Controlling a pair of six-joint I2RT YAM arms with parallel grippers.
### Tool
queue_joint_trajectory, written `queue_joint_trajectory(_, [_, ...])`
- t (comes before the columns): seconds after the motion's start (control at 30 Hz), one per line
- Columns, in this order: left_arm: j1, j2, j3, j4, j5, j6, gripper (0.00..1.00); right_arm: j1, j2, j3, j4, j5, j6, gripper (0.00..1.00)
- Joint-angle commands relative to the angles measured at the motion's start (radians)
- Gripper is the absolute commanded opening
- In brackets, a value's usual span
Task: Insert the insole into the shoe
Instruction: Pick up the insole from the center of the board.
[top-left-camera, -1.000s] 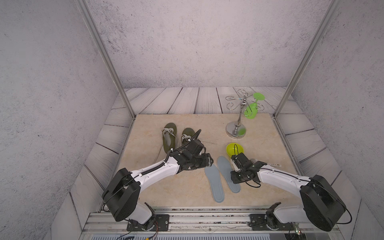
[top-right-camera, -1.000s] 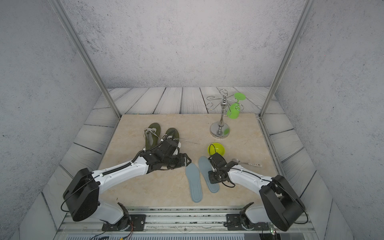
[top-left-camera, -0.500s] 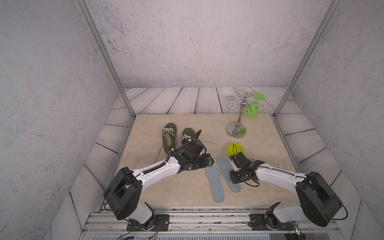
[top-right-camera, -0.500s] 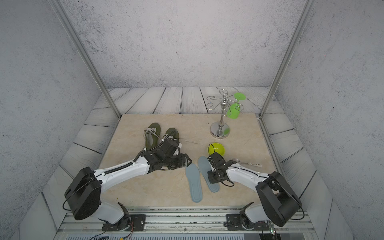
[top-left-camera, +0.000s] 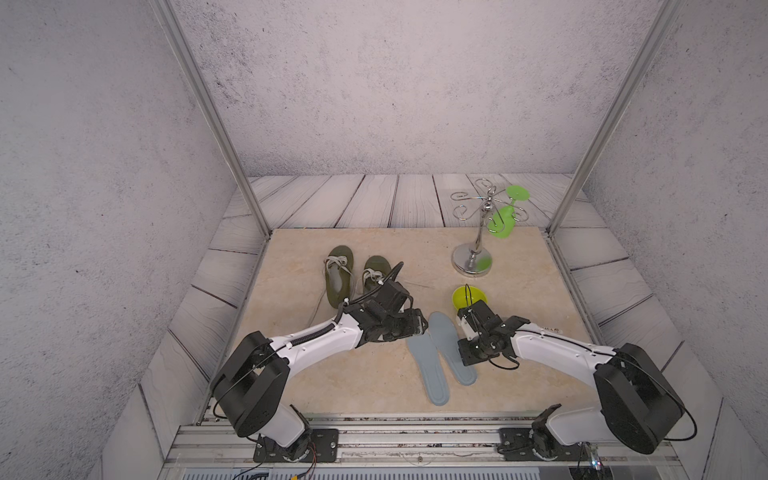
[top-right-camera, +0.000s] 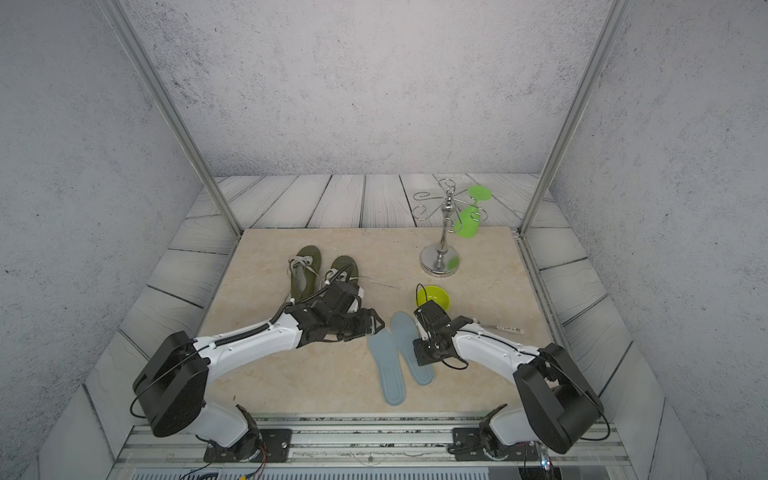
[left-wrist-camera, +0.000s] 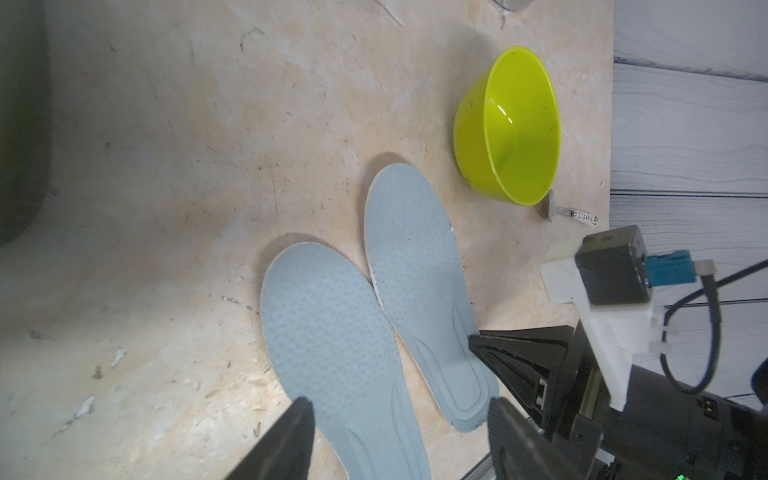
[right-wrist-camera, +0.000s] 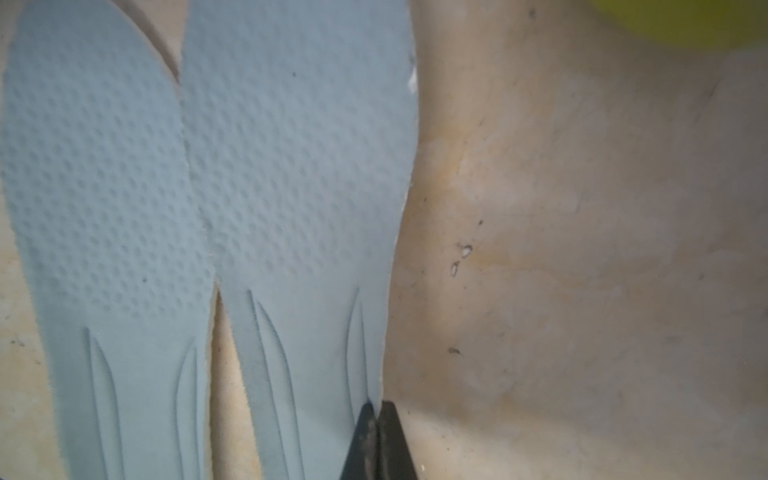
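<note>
Pinching the edge of a grey insole (right-wrist-camera: 299, 187) with right gripper (right-wrist-camera: 376, 415) jaws pressed together, at lower centre. Hovering by the second insole (left-wrist-camera: 332, 332) with left gripper (left-wrist-camera: 399, 405) jaws spread.

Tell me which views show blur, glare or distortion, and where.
Right wrist view: green bowl blurred at the edge, insole texture sharp. Left wrist view: a glare streak inside the bowl. Both top views: sharp, but the frame posts splay outward.

Print on the white handle (left-wrist-camera: 579, 216) is illegible.
</note>
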Motion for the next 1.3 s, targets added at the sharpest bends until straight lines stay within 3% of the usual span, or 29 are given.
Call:
queue_joint_trajectory(0.0, [0.002,-0.006,-0.020,0.013,0.002,-0.019,0.69,0.002,-0.058,0.019,-0.043,-0.006,-0.005,0.00])
queue_joint_trajectory(0.63, [0.021,-0.069,-0.013,0.033,0.032,-0.024,0.68,0.002,-0.164,0.104,-0.105,-0.029,0.009,0.00])
queue_joint_trajectory(1.27, [0.123,-0.133,-0.068,0.105,0.124,-0.041,0.67,0.002,-0.075,0.242,-0.093,-0.099,-0.012,0.00])
